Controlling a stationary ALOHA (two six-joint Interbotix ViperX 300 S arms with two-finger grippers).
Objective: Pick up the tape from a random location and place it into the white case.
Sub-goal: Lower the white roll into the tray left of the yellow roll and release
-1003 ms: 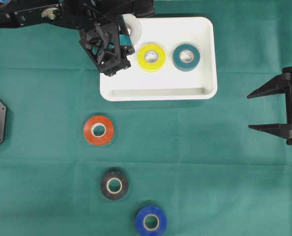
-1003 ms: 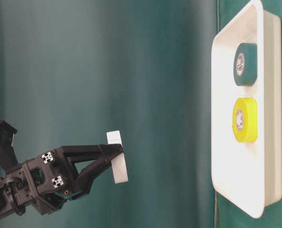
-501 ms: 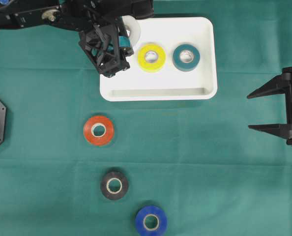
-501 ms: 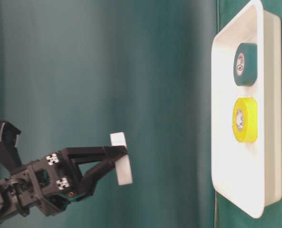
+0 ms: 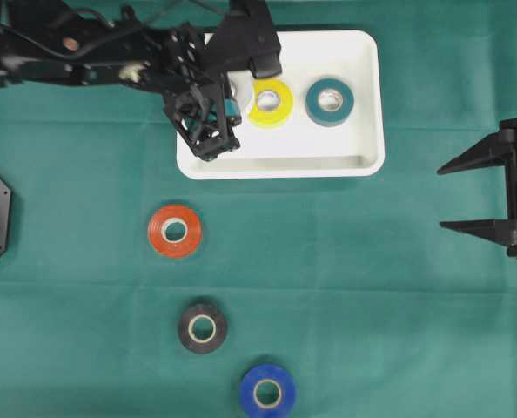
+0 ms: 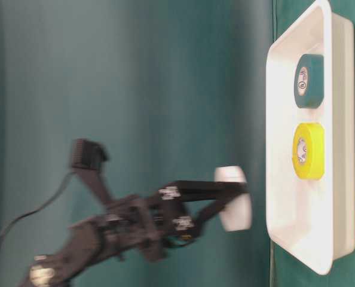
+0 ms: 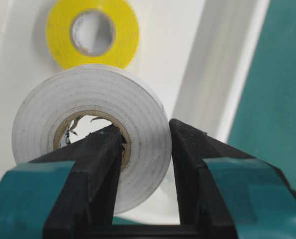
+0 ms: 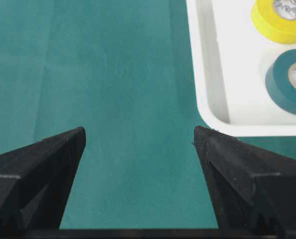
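The left end effector (image 7: 144,164) pinches the white tape (image 7: 90,130) tight over the white case (image 5: 363,104), beside the yellow tape (image 5: 274,102), while the right end effector (image 5: 478,193) sits wide open.

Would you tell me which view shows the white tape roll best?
The left wrist view: the white tape roll fills it, one finger through its core. Table-level shows it blurred; overhead mostly hides it; the right wrist view misses it.
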